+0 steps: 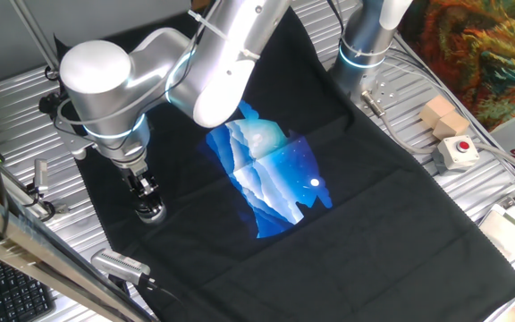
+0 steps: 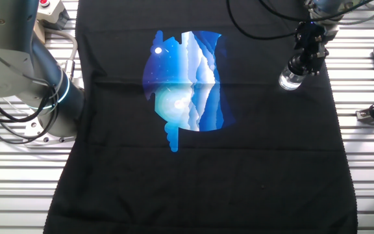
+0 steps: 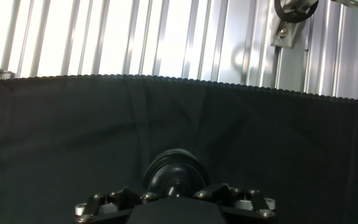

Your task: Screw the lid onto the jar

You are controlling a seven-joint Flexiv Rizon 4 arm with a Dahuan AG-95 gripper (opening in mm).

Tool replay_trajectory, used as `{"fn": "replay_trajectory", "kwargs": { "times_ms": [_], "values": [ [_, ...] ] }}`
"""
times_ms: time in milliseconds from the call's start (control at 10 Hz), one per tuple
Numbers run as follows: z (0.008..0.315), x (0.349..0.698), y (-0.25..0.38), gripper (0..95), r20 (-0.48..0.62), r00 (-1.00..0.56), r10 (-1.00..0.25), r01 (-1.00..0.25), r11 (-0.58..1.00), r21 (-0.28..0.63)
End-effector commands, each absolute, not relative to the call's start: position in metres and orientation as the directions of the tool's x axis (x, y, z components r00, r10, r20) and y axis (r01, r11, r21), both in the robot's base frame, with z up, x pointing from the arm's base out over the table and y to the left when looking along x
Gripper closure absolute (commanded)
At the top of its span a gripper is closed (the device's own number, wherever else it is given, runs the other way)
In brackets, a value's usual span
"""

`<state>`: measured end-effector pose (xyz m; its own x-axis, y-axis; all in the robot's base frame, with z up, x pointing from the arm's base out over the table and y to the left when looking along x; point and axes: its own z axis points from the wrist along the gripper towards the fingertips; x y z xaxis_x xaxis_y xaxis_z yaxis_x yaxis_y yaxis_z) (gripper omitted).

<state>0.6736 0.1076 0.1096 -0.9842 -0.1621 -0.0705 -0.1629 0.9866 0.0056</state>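
Dark lid (image 3: 174, 173) atop glass jar (image 1: 150, 212)

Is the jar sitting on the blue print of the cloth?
No. In both fixed views the jar stands on plain black cloth near its edge, under the gripper, well apart from the blue print.

A ribbed aluminium worktop (image 1: 472, 192) carries a black cloth (image 1: 374, 233) printed with a blue mountain-and-moon picture (image 1: 271, 179). Bright light glares off the metal slats in the hand view. A box with a red button (image 1: 457, 152) and two pale wooden blocks (image 1: 443, 116) sit near one edge, beside a colourful patterned fabric (image 1: 481, 45). A black keyboard (image 1: 7, 291) lies at another corner, and cables (image 2: 265, 13) trail over the cloth.
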Motion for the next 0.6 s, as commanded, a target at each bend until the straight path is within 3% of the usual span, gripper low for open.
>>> {"fn": "replay_trajectory", "kwargs": {
  "times_ms": [100,600],
  "values": [
    [0.1082,0.6737,0.1071,19.0,-0.07,-0.984,-0.163,-0.163,0.987,0.006],
    [0.1053,0.6741,0.1069,19.0,-0.071,-0.984,-0.165,-0.165,0.986,0.007]
  ]
}}
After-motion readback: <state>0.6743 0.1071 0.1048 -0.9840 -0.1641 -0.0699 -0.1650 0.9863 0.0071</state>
